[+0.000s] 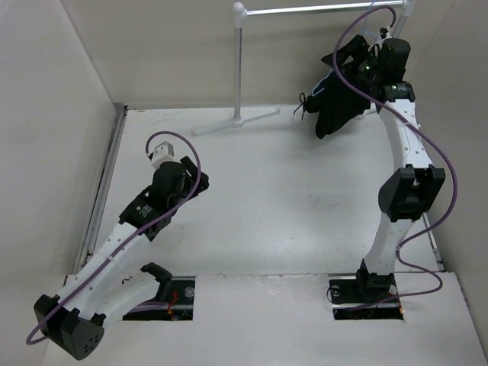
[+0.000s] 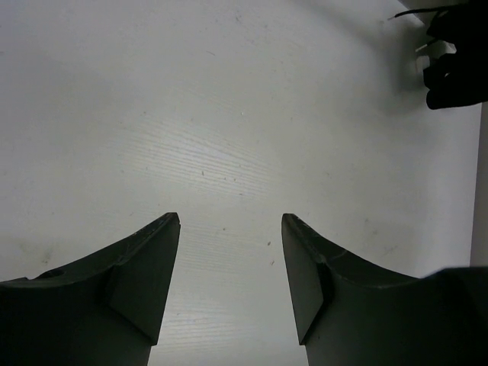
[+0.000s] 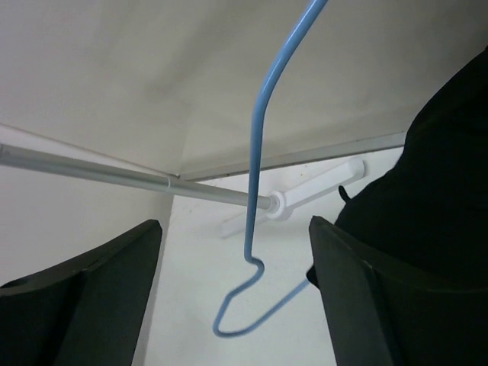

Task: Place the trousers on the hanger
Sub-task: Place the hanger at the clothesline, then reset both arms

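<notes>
**Trousers hang by the rack, both claws open**

From above, the trousers [image 1: 335,107] are in the upper right of the frame. They are a dark bunch hanging under the rail of the white rack [image 1: 239,61], close against the wrist of the right arm [image 1: 404,152]. This arm is stretched up and away to reach the height of the rail. The left arm [image 1: 145,210] is folded low in the lower left, well apart from the clothes. I think it is kept out of the way there because this step needs only one arm.

In the left wrist view, the left claw [image 2: 229,217] looks down on bare tabletop [image 2: 229,114]. Its two fingers are partly spread and hold nothing. A dark shape sits in the upper right corner, but I cannot tell what it is.

In the right wrist view, the hanger [image 3: 255,152] is a thin blue wire. It runs down the middle of the frame and crosses in front of the rack's upright post. The right claw [image 3: 234,221] is wide open. The wire passes between its fingers in the picture, but neither finger touches it. The black cloth fills the right edge. As no claw grips the trousers and they do not fall, I judge that the hanger carries them. The place where cloth meets wire is hidden.

I can read no brand, label or writing in any view.
</notes>
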Action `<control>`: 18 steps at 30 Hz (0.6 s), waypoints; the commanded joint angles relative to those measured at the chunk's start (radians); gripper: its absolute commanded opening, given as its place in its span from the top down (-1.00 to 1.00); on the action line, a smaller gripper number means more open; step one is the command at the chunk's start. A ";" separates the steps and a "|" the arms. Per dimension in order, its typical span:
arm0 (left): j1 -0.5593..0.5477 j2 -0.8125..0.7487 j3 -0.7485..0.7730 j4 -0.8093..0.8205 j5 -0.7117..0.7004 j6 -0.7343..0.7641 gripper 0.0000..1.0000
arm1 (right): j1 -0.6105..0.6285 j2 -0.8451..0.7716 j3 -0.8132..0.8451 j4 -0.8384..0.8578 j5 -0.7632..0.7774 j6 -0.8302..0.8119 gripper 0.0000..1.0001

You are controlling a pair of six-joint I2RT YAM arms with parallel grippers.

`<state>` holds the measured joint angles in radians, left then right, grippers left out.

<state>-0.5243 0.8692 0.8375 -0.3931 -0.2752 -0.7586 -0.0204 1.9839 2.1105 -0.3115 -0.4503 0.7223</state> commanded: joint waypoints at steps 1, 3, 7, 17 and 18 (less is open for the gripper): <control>0.017 -0.030 -0.006 0.019 0.001 -0.005 -0.09 | -0.006 -0.102 -0.006 0.065 0.010 -0.017 -0.78; 0.022 -0.030 -0.002 0.017 0.001 -0.004 -0.09 | -0.011 -0.147 -0.041 0.063 0.027 -0.021 -0.91; 0.025 -0.029 0.015 0.019 0.005 0.008 -0.09 | -0.023 -0.261 -0.167 0.069 0.061 -0.027 -1.00; -0.009 0.013 0.023 0.045 0.028 0.038 -1.00 | -0.025 -0.779 -0.876 0.129 0.352 -0.004 -1.00; -0.016 0.025 0.015 0.051 0.034 0.036 -1.00 | -0.025 -0.833 -0.961 0.123 0.384 -0.004 -1.00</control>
<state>-0.5213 0.8745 0.8364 -0.3832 -0.2543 -0.7372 -0.0460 1.2507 1.3083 -0.2085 -0.2016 0.7105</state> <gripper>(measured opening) 0.997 0.998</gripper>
